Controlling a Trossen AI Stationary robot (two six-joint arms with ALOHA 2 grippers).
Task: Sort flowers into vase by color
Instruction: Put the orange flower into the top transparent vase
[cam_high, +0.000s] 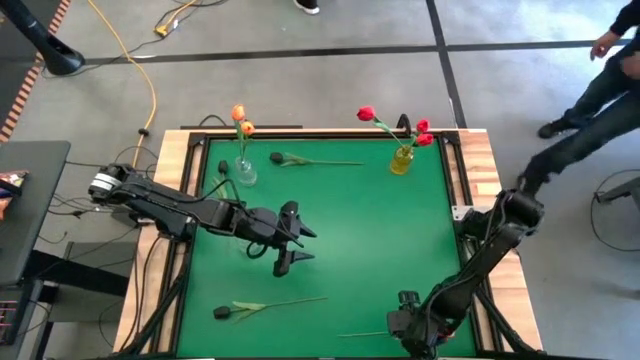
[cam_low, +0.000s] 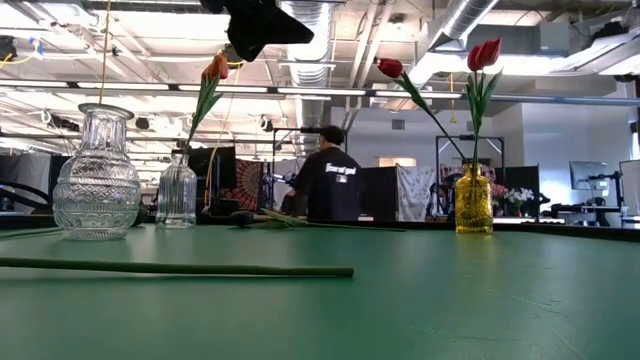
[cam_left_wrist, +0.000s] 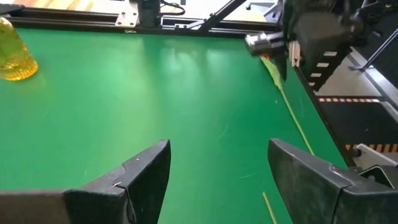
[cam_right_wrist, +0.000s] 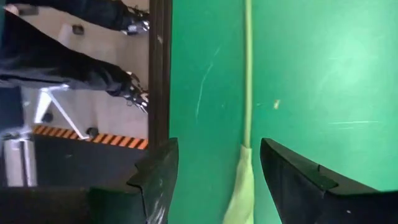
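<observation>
- Straddling a green stem (cam_right_wrist: 247, 93), my right gripper (cam_right_wrist: 217, 180) stands spread at the counter's (cam_high: 380, 230) near edge.
- My left gripper (cam_high: 295, 245) hovers mid-counter, fingers apart, empty.

Green table (cam_high: 380, 240), yellow vase (cam_high: 402, 160) of red tulips (cam_high: 420, 132), orange tulips (cam_high: 241, 120) in clear vase (cam_high: 245, 172)

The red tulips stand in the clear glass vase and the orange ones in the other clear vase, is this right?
Not quite. The red tulips stand in the yellow vase, as the high view shows. The orange tulips do stand in a clear vase.
</observation>
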